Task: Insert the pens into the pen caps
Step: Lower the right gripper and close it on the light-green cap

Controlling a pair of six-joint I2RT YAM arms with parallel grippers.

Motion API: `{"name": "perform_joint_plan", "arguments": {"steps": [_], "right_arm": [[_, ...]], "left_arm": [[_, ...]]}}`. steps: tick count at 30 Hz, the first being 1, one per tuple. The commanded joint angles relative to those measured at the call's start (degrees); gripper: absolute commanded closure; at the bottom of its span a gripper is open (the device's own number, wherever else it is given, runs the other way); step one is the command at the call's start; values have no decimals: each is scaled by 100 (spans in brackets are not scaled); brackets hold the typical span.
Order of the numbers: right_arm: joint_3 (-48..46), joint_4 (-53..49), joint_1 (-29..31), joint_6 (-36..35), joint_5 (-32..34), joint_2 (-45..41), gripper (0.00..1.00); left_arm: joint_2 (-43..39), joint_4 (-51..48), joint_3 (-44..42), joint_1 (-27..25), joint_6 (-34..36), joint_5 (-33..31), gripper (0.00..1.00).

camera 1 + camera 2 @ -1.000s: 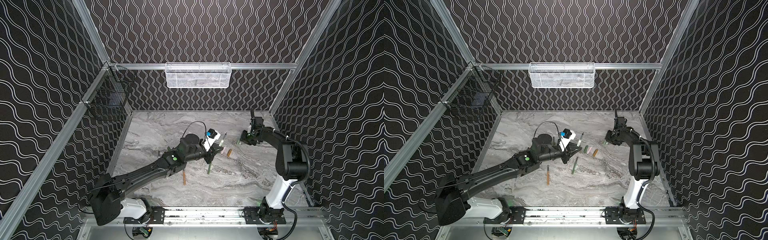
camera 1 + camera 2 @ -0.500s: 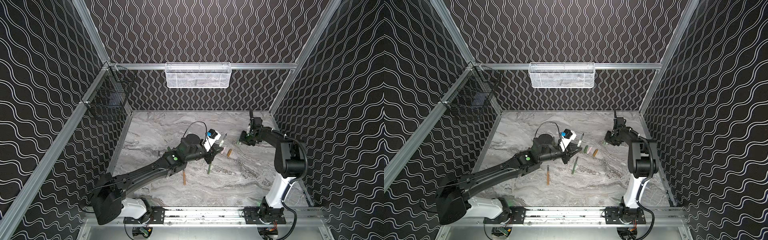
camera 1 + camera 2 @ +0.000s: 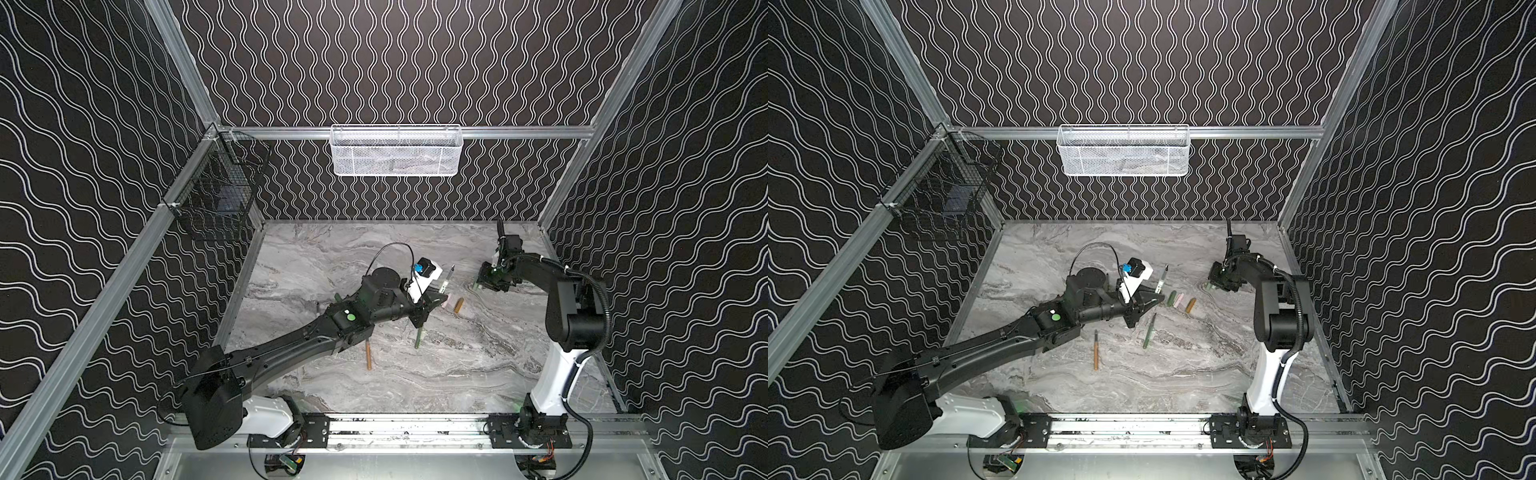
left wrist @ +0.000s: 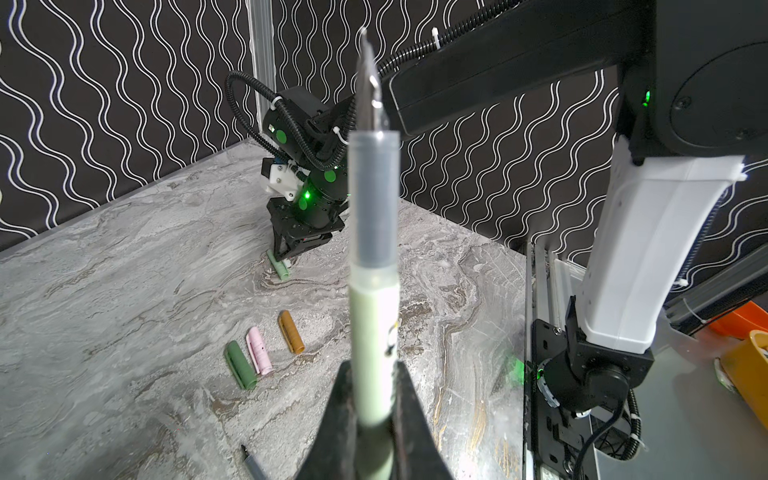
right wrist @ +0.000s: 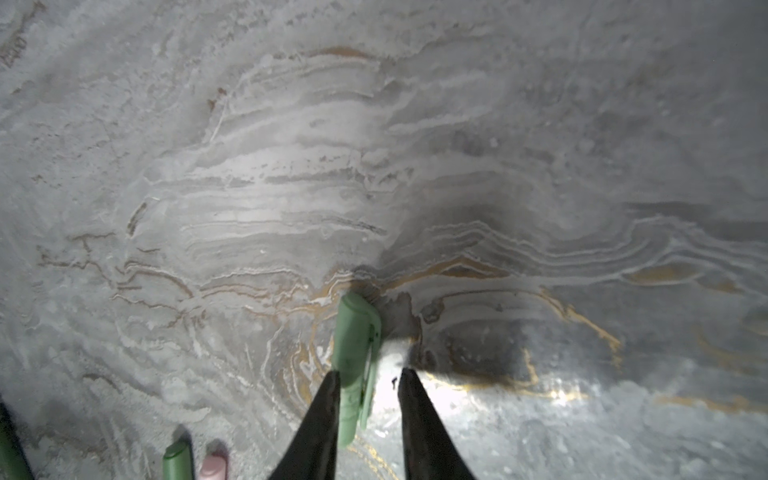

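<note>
Left jaws clenched on pale pen [image 4: 374,316], rear end hidden between them. Right jaws released, straddling pale cap [image 5: 355,340] on tabletop [image 5: 291,187], one jaw partly hiding it.

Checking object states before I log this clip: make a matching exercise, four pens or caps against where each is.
1 pale green pen
2 pale green cap
3 pink cap
4 orange-brown pen

A between dark green cap and orange-brown cap
B clamped in left gripper
C on table, nearest front rail
D on table between right gripper's open fingers

Pairs: 1-B, 2-D, 3-A, 4-C
</note>
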Motion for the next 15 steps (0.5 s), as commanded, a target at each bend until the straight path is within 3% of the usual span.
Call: {"name": "perform_joint_plan", "arguments": {"steps": [1,15], "right_arm": [[76,-69,9,-26,-19,57,72],[136,-122,119,18,233,277,74]], "left_arm": [[28,121,55,-13,8,-8,100],[23,105,61,-18,2,4,100]]}}
